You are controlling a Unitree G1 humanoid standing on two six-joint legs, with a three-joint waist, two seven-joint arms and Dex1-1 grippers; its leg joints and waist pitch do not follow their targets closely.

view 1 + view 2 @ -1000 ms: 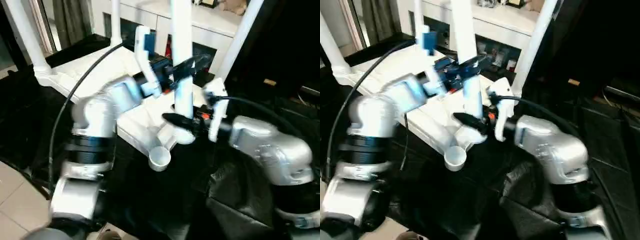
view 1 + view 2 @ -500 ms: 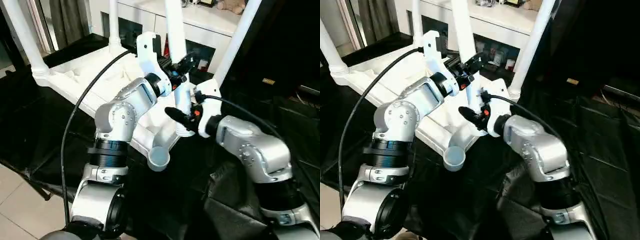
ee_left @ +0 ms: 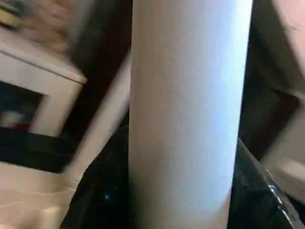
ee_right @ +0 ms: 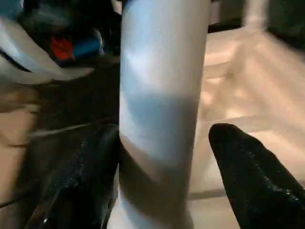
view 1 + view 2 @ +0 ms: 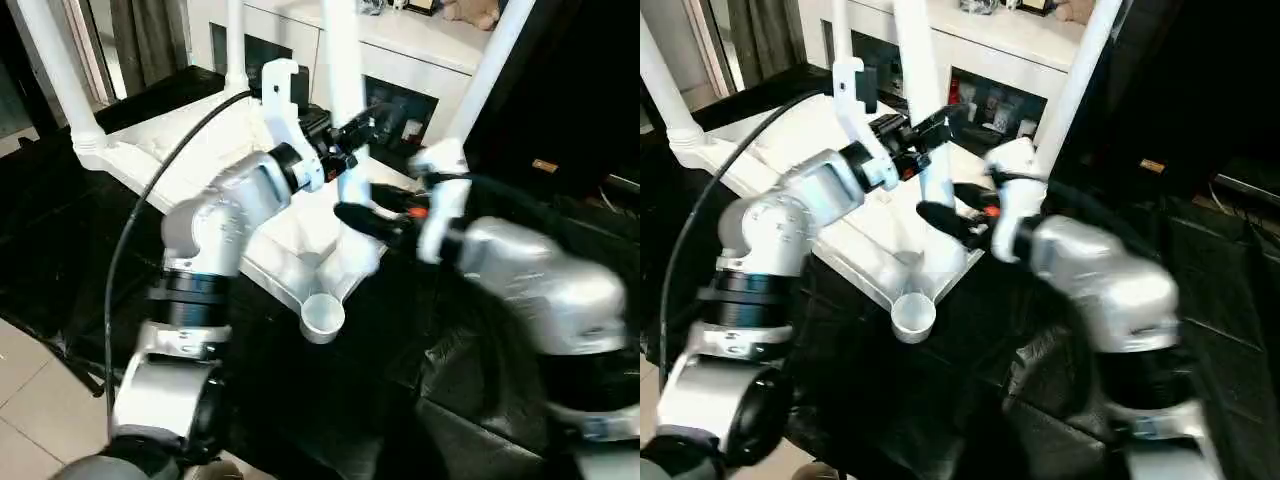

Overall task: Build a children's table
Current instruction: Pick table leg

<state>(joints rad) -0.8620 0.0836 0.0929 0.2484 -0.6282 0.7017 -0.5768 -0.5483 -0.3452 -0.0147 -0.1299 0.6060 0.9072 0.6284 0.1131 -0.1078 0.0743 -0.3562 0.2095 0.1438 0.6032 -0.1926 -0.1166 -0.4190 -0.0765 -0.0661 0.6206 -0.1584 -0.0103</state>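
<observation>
The tabletop (image 5: 200,160) lies upside down on the black cloth (image 5: 400,400) ahead of me, ribbed underside up, reaching from my ten o'clock toward the centre of my view. Behind it, toward twelve o'clock, stands the white cabinet (image 5: 420,60).

Three legs already rise from corner sockets: one at ten o'clock (image 5: 60,75), one at eleven (image 5: 235,45), one at one o'clock (image 5: 490,60). The nearest corner socket (image 5: 322,316) stands empty, its round mouth open toward me, just short of six o'clock from my grippers.

The fourth leg (image 5: 340,70) stands upright near twelve o'clock, its lower end in the air above the tabletop. My left gripper (image 5: 352,135) is pinching this leg, the fingers pressed on either side of the tube; in the left wrist view the leg (image 3: 188,109) runs close between the dark pads (image 3: 95,200). My right gripper (image 5: 372,218) sits lower on the same leg, its jaws spread: in the right wrist view one finger (image 4: 252,176) stands apart from the tube (image 4: 162,105), with bright tabletop showing in the gap.
</observation>
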